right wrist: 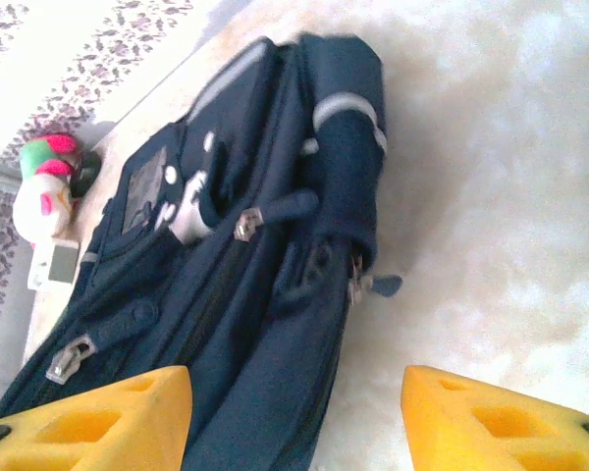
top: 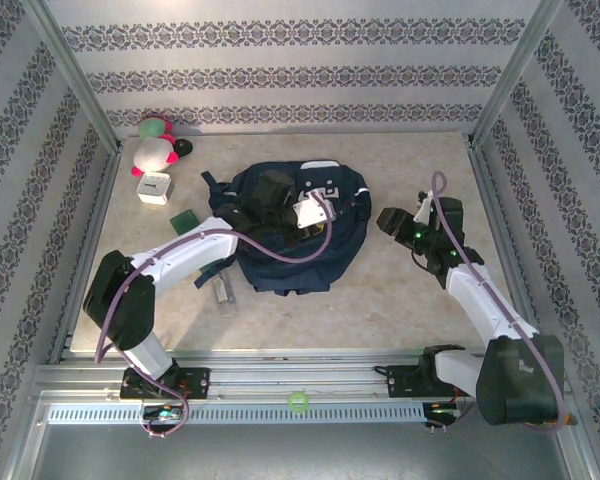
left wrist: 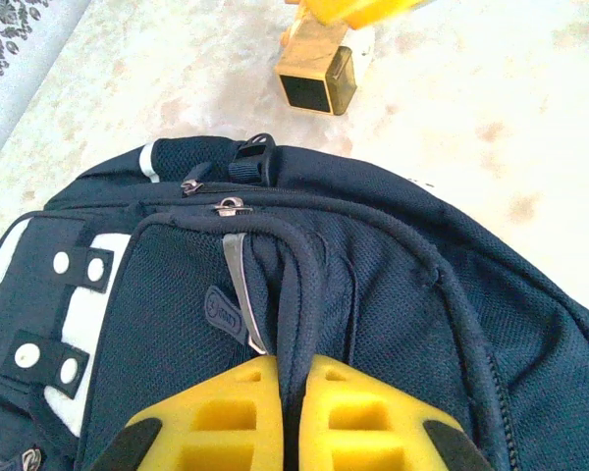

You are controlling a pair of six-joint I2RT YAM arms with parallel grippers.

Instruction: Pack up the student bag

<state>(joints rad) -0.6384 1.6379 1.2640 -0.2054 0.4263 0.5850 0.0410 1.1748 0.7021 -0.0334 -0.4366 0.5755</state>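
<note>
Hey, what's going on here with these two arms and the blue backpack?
Two robot arms are packing the student bag, lying on the table. The left gripper is shut on a dark strap of the bag. The right gripper hangs open beside it, holding nothing. A plush toy sits in the far left corner.

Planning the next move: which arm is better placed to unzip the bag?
Right, likely: the right arm has open jaws beside the student bag; the left arm has jaws shut on its strap.
</note>
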